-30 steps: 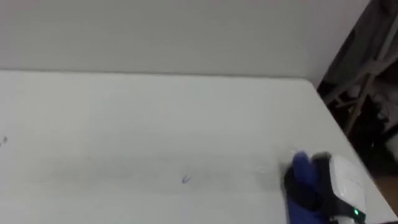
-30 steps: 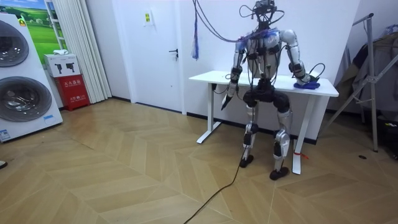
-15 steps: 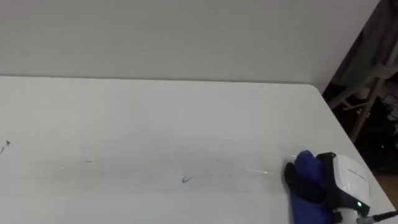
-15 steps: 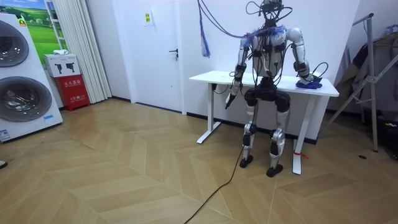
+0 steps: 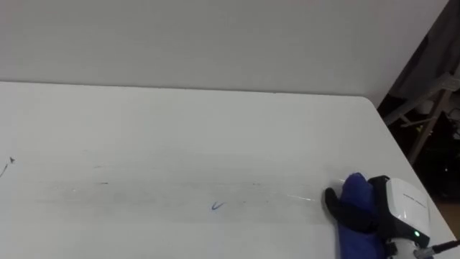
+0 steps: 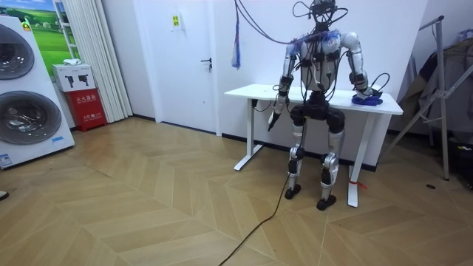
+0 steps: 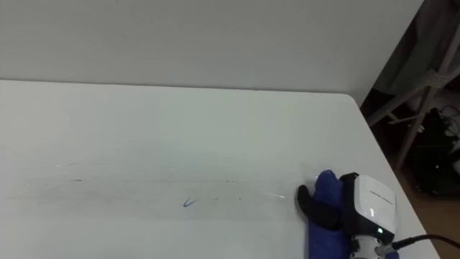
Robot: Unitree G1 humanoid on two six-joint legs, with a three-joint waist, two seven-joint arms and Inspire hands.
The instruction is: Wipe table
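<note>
I stand at the front of a white table. My right hand lies on its right front part, near the right edge, dark fingers curled on a bunched blue cloth pressed to the top. A small blue pen mark sits left of the cloth, amid faint streaks, and another faint mark is at the far left. In the room view the right hand rests on the cloth, while my left hand hangs below the table edge, fingers straight.
A white wall runs directly behind the table. Beyond the right edge stands a metal rack with dark things. Two washing machines and a red box are far off at the room view's left.
My trunk has straightened to face the table and the eye picture has shifted with it. The right hand and the cloth have stayed at the table's right front.
</note>
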